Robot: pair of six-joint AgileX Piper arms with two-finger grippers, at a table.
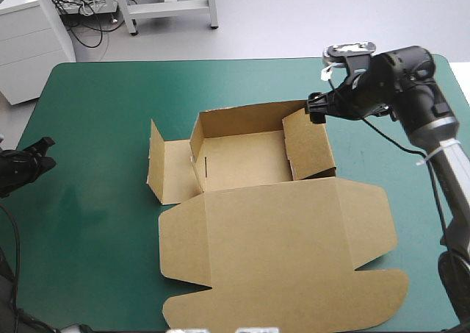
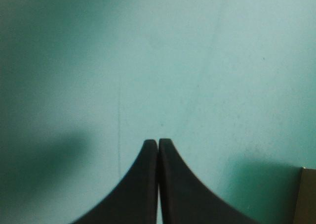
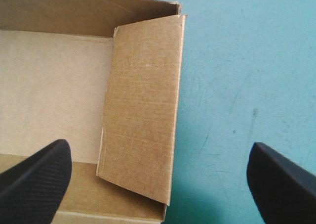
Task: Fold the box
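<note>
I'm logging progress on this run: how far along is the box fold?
Done: the box has its far wall and right wall raised. In hand: the right gripper hovers open over that right wall; the left gripper sits shut above the teal-green cover, away from the box. Left: the left side panel lies spread outward, untucked, and the lid lies flat.

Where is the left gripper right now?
In the high view the left gripper sits shut at the left edge of the teal-green cover, well left of the box.
</note>
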